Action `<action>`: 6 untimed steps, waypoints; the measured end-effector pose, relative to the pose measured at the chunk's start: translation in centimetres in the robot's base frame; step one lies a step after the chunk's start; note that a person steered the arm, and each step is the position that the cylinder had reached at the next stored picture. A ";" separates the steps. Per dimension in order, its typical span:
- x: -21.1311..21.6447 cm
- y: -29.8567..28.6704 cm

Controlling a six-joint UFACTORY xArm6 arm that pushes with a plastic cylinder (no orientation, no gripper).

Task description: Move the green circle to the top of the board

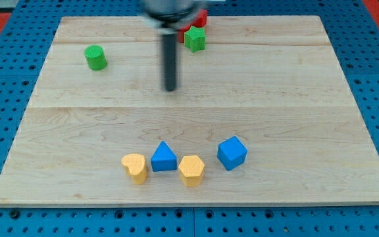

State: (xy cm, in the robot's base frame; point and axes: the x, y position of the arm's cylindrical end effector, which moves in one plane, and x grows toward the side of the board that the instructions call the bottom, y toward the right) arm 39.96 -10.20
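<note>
I carry no jaws, only a straight dark rod, so there is nothing here to spread or press together. My tip (pixel 170 88) rests on the wooden desk (pixel 308 99) in its upper middle part, touching no block. The green circle (pixel 96 57) stands well off to the view's left of my tip and a little higher, near the desk's upper left. A green star-like block (pixel 195 39) sits just up and right of my rod, with a red block (pixel 201 18) behind it, partly hidden. Near the view's bottom lie a yellow block (pixel 135 167), a blue triangle (pixel 164 157), another yellow block (pixel 191 170) and a blue cube (pixel 231 153).
</note>
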 end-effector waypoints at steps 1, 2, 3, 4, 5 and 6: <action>-2.5 -11.6; -5.1 -11.8; -6.7 -4.8; -9.7 0.6; -8.5 -3.6; -4.6 -5.7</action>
State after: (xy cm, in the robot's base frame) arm 35.35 -15.88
